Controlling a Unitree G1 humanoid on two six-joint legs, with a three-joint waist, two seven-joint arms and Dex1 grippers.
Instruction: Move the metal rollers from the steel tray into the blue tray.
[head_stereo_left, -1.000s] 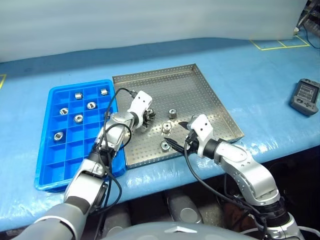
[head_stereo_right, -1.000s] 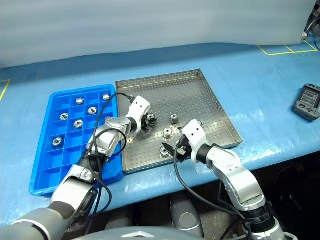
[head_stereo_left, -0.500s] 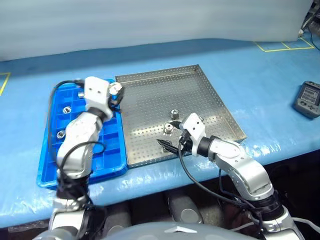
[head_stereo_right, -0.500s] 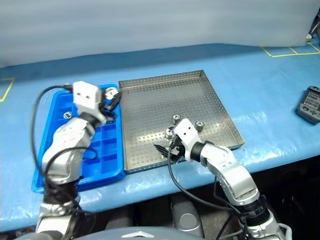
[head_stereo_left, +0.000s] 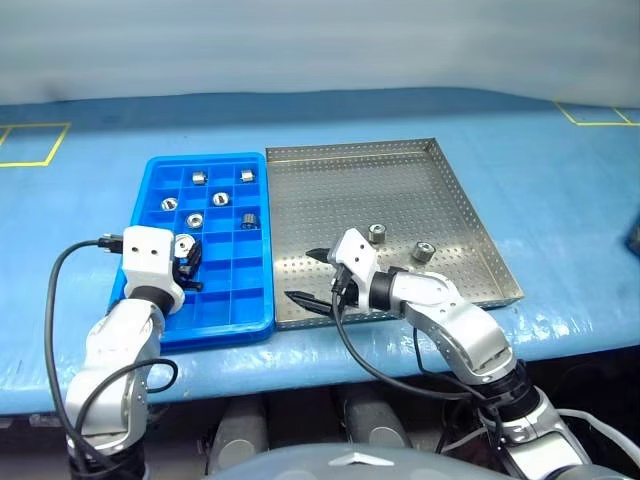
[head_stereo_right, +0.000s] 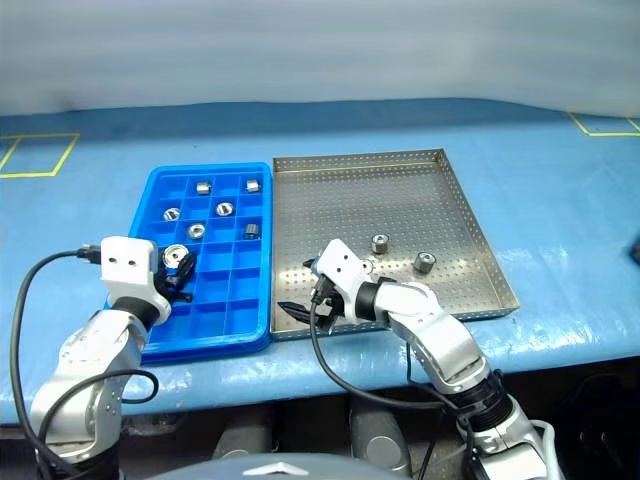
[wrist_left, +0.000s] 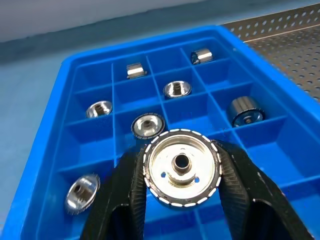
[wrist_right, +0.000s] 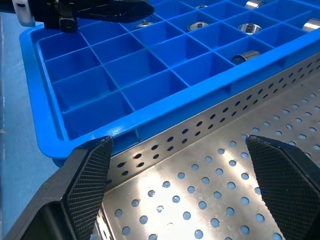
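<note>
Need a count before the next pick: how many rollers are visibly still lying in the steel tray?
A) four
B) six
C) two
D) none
C: two metal rollers lie on the steel tray, to the right of the open right gripper's fingers.

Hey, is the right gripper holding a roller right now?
No, the right gripper stands wide open over the steel tray with nothing between its fingers.

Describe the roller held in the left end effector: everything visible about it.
The held roller is a shiny silver metal disc-like cylinder with a small round central hole, two tiny holes beside it, and a dark rim marked with pale dashes. It faces the wrist camera end-on, clamped on both sides between the black ribbed fingers of the left end effector, raised over the blue tray and above its compartments.
</note>
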